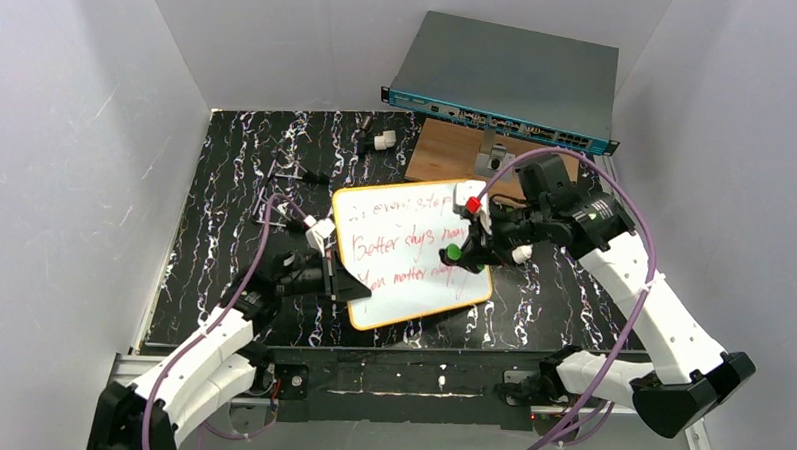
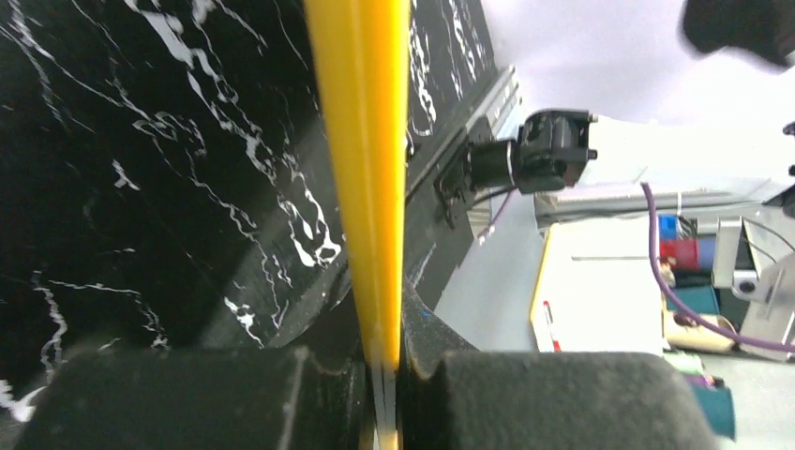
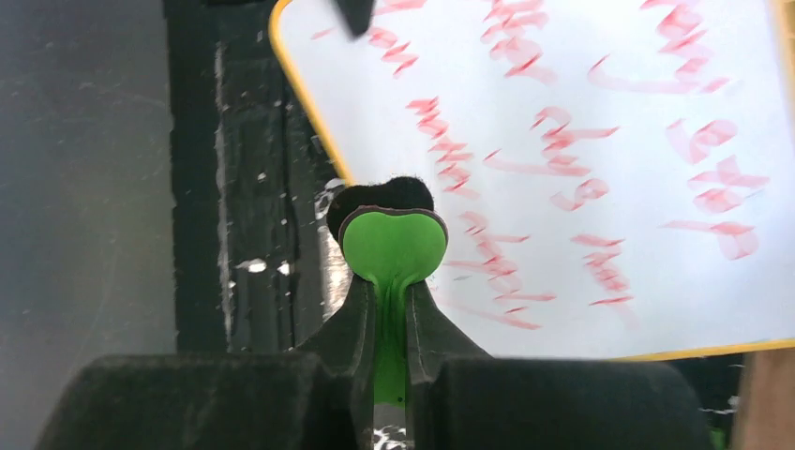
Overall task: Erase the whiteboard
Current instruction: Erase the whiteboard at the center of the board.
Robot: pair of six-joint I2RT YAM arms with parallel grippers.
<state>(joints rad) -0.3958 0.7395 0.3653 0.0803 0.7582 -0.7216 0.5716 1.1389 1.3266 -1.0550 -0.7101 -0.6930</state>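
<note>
The whiteboard (image 1: 417, 298) is held up above the black marbled table, white with a yellow rim and lines of red handwriting. My left gripper (image 1: 344, 283) is shut on its left edge; in the left wrist view the yellow rim (image 2: 375, 187) runs edge-on between the closed jaws of that gripper (image 2: 382, 375). My right gripper (image 1: 466, 251) is shut on a green eraser (image 1: 453, 253) above the board's right part. In the right wrist view the eraser (image 3: 394, 246) with its black felt pad (image 3: 380, 192) sticks out of the gripper (image 3: 392, 314) near the rim of the whiteboard (image 3: 600, 75).
A brown wooden board (image 1: 452, 152) and a grey network switch (image 1: 505, 74) sit behind the whiteboard. A red cable plug is on my right gripper's camera. Small white parts (image 1: 384, 140) (image 1: 319, 230) lie on the table. White walls close in three sides.
</note>
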